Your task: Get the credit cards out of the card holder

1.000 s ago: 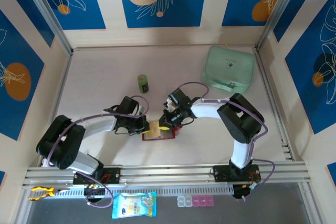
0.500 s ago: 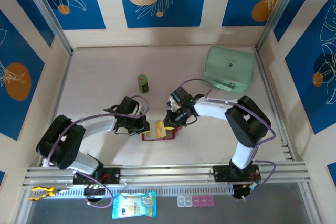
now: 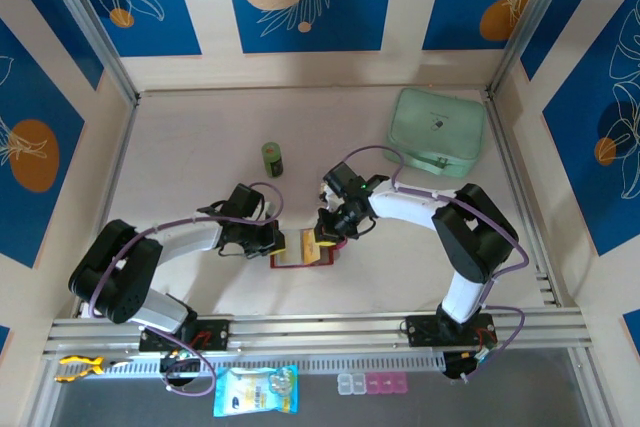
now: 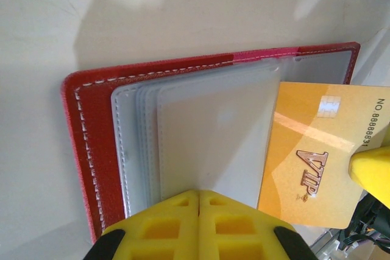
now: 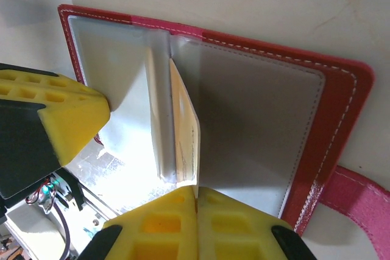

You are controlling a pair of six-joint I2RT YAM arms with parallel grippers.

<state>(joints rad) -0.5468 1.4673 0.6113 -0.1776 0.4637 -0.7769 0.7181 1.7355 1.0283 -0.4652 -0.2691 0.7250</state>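
In the top view the left gripper (image 3: 277,241) sits left of the middle, low on the table (image 3: 200,147). Its yellow fingers are squeezed tight together. In the left wrist view their tips rest on the grey see-through sleeves (image 4: 207,132). I cannot tell if they nip a sleeve or just push on it. The bottom of that frame cuts the fingers off. A small green can (image 3: 272,159) stands higher up the picture, apart from the gripper.

Just right of that gripper lies the card holder (image 4: 85,150). It is red, open and flat. In the top view both grippers hide much of it. The sleeves are cloudy, so I cannot tell if more cards are inside.

One orange credit card (image 4: 311,162) sticks half out of the sleeves to the right. Its number is inside the frame, and a yellow finger covers part of its right side. In the right wrist view it looks like a thin edge.

The right gripper (image 5: 196,194) is clenched on that card. The red tab (image 5: 359,193) is cut off at the lower right. In the upper right of the top view lies a mint-green pouch (image 3: 437,129).
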